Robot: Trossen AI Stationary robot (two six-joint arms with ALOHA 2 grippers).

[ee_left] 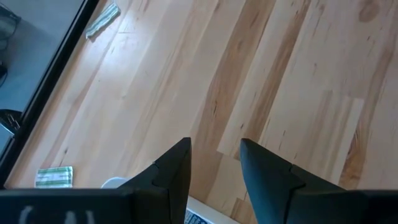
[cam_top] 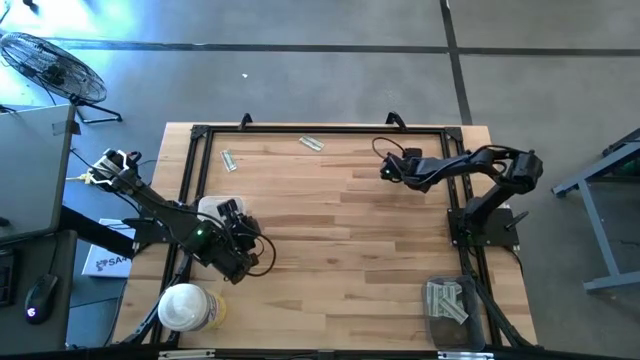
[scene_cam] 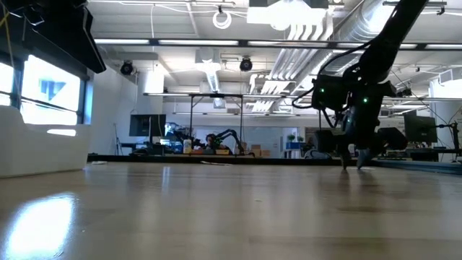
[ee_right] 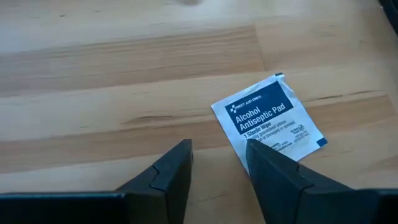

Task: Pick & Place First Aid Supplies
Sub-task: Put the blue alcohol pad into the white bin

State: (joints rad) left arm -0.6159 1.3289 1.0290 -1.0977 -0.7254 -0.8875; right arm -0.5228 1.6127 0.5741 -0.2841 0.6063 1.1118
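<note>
A square white packet (ee_right: 267, 121) with blue print lies flat on the wood, seen in the right wrist view. My right gripper (ee_right: 217, 149) (cam_top: 385, 170) is open and low over the table's far right part (scene_cam: 354, 160); one fingertip (ee_right: 255, 149) overlaps the packet's near edge. My left gripper (ee_left: 214, 155) (cam_top: 232, 212) is open near the left edge, above a white bin holding something with blue print (ee_left: 196, 218). Two pale grey-green strips (cam_top: 311, 142) (cam_top: 229, 159) lie near the far edge, and both also show in the left wrist view (ee_left: 102, 20) (ee_left: 55, 177). My right gripper has one fingertip over the near edge of the white packet (ee_right: 245, 140), coming from above. I cannot tell whether that finger touches the packet, which lies flat on the table. My left gripper touches nothing.
A tray (cam_top: 447, 300) holding several grey-green strips sits at the near right corner. A round white-lidded tub (cam_top: 183, 305) stands at the near left corner. A black frame rail (cam_top: 320, 128) runs round the table. Bare wood (cam_top: 340, 240) fills the middle.
</note>
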